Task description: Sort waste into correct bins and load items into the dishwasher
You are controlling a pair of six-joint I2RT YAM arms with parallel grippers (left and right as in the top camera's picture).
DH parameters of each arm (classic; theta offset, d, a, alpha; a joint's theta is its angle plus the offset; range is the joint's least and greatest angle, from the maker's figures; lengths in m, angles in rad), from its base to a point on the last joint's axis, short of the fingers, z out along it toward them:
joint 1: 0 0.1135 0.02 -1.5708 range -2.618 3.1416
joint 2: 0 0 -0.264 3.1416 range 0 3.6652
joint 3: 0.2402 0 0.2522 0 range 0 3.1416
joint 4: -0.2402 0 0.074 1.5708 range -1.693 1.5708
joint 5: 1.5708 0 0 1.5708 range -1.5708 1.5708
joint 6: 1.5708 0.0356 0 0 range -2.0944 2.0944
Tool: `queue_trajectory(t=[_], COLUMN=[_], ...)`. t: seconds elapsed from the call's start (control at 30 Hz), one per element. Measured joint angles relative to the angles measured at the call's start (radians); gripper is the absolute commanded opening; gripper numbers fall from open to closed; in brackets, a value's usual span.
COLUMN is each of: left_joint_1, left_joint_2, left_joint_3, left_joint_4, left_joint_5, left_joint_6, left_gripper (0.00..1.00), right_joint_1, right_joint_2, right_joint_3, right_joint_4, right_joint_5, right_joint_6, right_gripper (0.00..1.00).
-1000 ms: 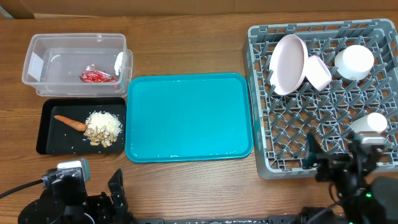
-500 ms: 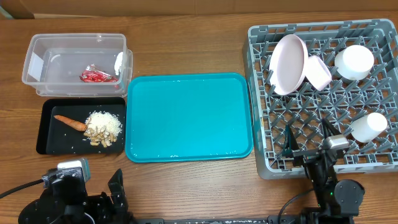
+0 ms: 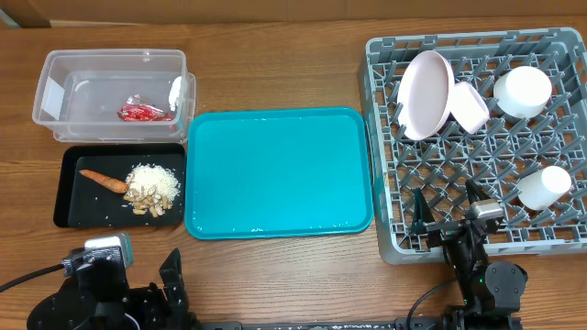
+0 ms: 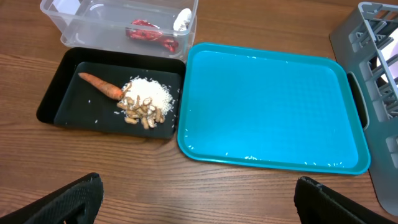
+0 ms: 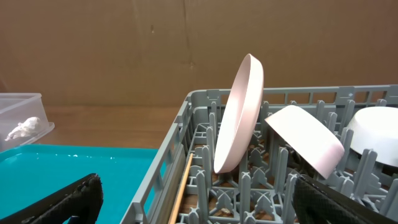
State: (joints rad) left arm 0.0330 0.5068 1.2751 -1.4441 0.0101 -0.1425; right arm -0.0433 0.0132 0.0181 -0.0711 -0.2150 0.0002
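Grey dish rack (image 3: pixel 371 110) holds the plate (image 3: pixel 426 93), bowl (image 3: pixel 469 106), cups (image 3: pixel 524 90) and chopsticks (image 5: pixel 181 190); red wrapper (image 3: pixel 139 112) lies in the clear tub (image 3: pixel 55 69), carrot stick (image 3: pixel 103 180) in the black tray (image 3: pixel 78 206); left gripper (image 4: pixel 198 186) and right gripper (image 3: pixel 446 207) gape empty, so loading seems done and only retreat remains.

One grey rack (image 3: pixel 477 160), one plate (image 3: pixel 425 93), one bowl (image 3: pixel 470 107), two cups (one big (image 3: pixel 524 90), one small (image 3: pixel 544 186)), one teal tray (image 3: pixel 275 174), one clear tub (image 3: pixel 101 57), one black tray (image 3: pixel 78 206), one red wrapper (image 3: pixel 139 112), one tissue (image 3: pixel 175 90), one carrot stick (image 3: pixel 103 180).
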Motion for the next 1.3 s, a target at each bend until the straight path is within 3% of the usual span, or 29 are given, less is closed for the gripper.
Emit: queue_trajectory(t=[0.8,0.9,1.3], left_joint_1=[0.0,0.0,-0.001], left_joint_2=[-0.018,-0.079,-0.456], left_joint_3=[-0.032,-0.127,-0.803], left_joint_4=[0.021,0.128,0.732], left_joint_5=[-0.008,-0.008,-0.016], left_joint_6=[0.0,0.0,0.001], left_gripper=[1.0,1.0,1.0], right_joint_1=[0.0,0.0,0.0], right_joint_2=[0.0,0.0,0.0], right_joint_3=[0.0,0.0,0.0], right_joint_4=[0.001,0.002,0.002], right_joint_5=[0.0,0.0,-0.006], right_joint_6=[0.0,0.0,0.001], right_gripper=[1.0,1.0,1.0])
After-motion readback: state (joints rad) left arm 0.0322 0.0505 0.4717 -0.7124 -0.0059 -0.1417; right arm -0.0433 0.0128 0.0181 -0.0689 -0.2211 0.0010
